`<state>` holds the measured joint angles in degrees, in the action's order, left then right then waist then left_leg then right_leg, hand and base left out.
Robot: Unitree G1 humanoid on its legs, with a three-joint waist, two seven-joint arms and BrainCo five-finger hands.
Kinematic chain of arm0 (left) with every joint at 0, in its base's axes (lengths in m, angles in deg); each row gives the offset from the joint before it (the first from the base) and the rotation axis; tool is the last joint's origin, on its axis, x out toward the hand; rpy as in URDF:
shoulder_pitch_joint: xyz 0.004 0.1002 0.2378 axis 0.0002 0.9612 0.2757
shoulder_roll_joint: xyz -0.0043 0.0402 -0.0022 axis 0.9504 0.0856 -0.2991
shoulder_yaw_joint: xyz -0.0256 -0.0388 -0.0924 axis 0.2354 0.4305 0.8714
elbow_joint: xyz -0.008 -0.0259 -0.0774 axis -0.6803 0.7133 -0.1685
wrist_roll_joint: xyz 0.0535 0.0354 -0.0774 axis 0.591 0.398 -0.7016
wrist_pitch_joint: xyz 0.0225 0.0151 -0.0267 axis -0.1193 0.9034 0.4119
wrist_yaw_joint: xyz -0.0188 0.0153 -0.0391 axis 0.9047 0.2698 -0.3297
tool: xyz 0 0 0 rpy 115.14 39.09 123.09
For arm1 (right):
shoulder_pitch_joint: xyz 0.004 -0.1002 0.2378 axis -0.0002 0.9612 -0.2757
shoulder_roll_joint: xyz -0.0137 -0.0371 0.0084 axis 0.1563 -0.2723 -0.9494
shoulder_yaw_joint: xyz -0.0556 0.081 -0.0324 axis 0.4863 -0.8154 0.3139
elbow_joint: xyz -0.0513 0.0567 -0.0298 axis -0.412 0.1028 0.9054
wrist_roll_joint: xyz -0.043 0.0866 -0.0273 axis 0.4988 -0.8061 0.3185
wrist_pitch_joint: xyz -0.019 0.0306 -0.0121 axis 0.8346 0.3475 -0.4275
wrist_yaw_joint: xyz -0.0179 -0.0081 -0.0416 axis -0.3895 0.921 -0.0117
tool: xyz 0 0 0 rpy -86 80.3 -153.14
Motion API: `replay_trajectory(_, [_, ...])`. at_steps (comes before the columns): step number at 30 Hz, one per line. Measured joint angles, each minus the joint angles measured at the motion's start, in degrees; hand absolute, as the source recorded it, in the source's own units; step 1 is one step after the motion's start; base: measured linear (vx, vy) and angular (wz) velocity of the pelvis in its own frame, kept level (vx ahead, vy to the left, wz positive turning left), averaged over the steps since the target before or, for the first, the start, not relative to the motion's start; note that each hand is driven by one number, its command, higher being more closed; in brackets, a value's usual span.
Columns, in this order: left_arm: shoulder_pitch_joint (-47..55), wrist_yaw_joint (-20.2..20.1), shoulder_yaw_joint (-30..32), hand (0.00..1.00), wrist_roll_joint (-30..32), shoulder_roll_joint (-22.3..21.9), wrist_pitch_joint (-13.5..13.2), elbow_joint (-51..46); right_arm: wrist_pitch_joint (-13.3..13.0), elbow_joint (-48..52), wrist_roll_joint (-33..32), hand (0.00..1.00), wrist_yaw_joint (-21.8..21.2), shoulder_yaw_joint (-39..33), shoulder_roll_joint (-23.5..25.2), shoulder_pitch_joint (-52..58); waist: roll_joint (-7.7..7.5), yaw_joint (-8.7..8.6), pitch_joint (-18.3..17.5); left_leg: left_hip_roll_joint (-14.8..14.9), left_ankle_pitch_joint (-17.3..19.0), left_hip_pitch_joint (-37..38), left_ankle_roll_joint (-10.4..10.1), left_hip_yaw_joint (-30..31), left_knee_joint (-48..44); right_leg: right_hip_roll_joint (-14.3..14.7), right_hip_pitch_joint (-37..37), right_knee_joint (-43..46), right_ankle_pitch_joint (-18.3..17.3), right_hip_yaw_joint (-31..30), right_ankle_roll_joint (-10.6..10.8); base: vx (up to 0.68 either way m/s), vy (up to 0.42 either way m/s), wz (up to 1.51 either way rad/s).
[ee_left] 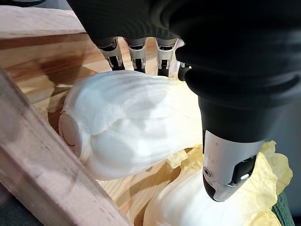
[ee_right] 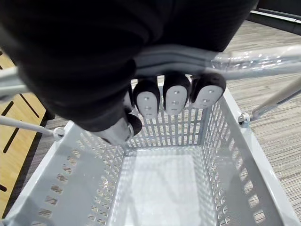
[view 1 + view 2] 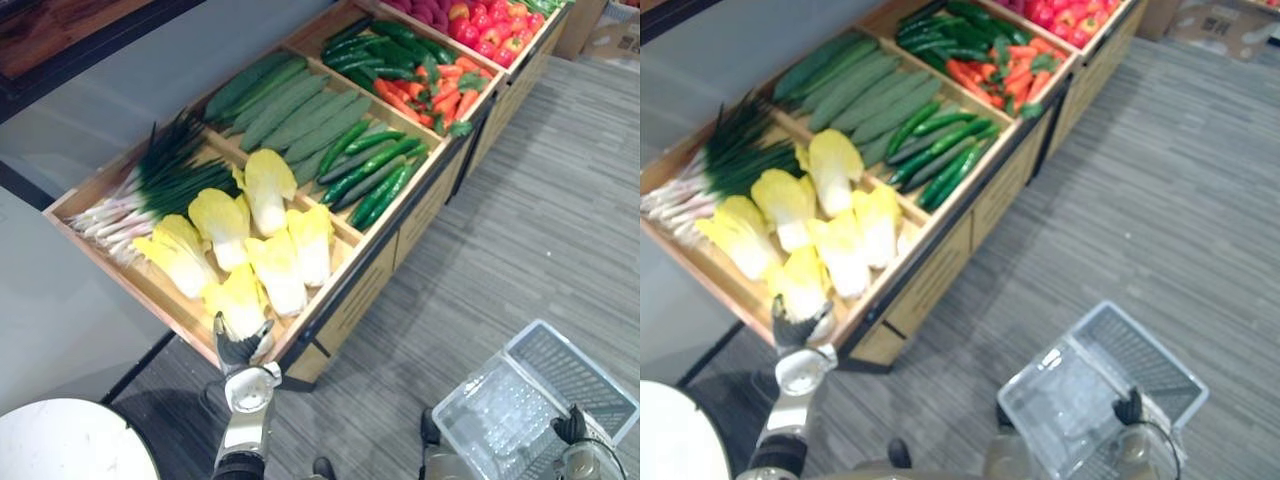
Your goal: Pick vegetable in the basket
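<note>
Several yellow-white napa cabbages lie in the near compartment of a wooden display crate [image 3: 330, 310]. My left hand [image 3: 240, 346] reaches over the crate's front edge onto the nearest cabbage [image 3: 238, 298]. In the left wrist view its fingers [image 1: 136, 52] run straight down the far side of that cabbage's white base [image 1: 127, 127], and the thumb [image 1: 225, 160] stands on the other side against a second cabbage [image 1: 188, 207]. The cabbage still lies on the crate floor. My right hand [image 2: 174, 96] is curled round the handle [image 2: 254, 59] of an empty clear plastic basket [image 3: 575, 365], held low at the right.
The crate row also holds scallions [image 3: 150, 190], long pale green gourds [image 3: 290, 105], dark cucumbers [image 3: 372, 170], carrots [image 3: 432, 95] and red peppers [image 3: 492, 25]. A white round table [image 3: 70, 440] stands at the lower left. Grey plank floor lies between crate and basket.
</note>
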<state>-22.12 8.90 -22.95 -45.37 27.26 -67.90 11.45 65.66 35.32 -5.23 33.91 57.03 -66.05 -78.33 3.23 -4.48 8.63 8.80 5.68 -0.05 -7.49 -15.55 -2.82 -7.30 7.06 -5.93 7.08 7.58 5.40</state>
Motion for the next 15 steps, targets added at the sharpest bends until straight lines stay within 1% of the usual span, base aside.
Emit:
replay_trajectory(4, [-1.0, 0.2, 0.1, 0.0, -0.1, 0.2, -0.2, 2.0, 0.0, 0.9, 0.0, 1.0, 0.1, 0.4, 0.0, 0.2, -0.14, 0.0, 0.1, 0.0, -0.1, -0.1, 0.0, -0.2, 0.7, 0.1, 0.9, 0.0, 0.0, -0.5, 0.0, -0.04, -0.032, -0.06])
replay_trajectory(7, [-3.8, 1.3, 1.0, 0.0, -0.1, 0.8, -0.6, 6.8, -0.3, 1.3, 0.0, 1.0, 0.3, 1.1, -0.1, 0.3, -0.52, -0.01, 0.3, -0.1, -0.1, -0.5, 0.0, -0.7, 0.8, 0.1, 1.6, 0.0, 0.1, -0.9, 0.0, -0.04, -0.023, -0.05])
replay_trajectory(9, [-5.6, 2.3, 2.1, 0.0, 0.0, 1.4, -1.2, 10.2, -1.1, 1.5, 0.0, 1.0, 0.4, 2.4, -0.6, 0.0, -0.55, -0.01, 0.4, -0.1, -0.1, -0.8, 0.0, -1.6, 0.8, 0.3, 2.6, -0.1, 0.5, -1.9, -0.2, -0.03, -0.027, -0.24])
replay_trajectory(12, [-7.7, 4.1, 3.4, 0.0, 0.0, 2.3, -1.3, 14.2, -2.0, 1.7, 0.0, 1.0, 0.9, 4.3, -1.7, -0.2, -0.3, -0.1, 0.5, 0.0, -0.1, -0.7, 0.0, -2.9, 0.9, 0.6, 3.3, -0.1, 0.8, -3.1, -0.2, -0.02, -0.032, -0.24])
replay_trajectory(15, [-8.6, 5.4, 4.2, 0.0, 0.0, 2.5, -1.2, 15.9, -2.5, 2.4, -0.1, 1.0, 1.6, 6.0, -3.0, -0.3, 0.36, -0.11, 0.7, 0.2, 0.0, -0.7, 0.0, -3.8, 1.4, 1.0, 4.3, -0.1, 0.9, -3.9, -0.4, -0.03, -0.042, -0.18])
